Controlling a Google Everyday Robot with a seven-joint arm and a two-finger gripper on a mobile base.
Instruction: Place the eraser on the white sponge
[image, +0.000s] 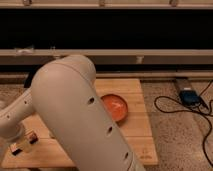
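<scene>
Arm: smooth off-white plastic shell with a soft satin sheen and small dark round holes.
Tool: low at the left edge over the bench, fingers apart; pale, matt, plastic-looking.
Bench: light unpainted wood, matt, with faint plank seams.
Bowl: orange and glossy, with a bright highlight inside.
Floor: speckled stone-like surface, dull.
Cable: black, smooth, rubbery.
Back rail: pale painted metal, lightly scuffed.
</scene>
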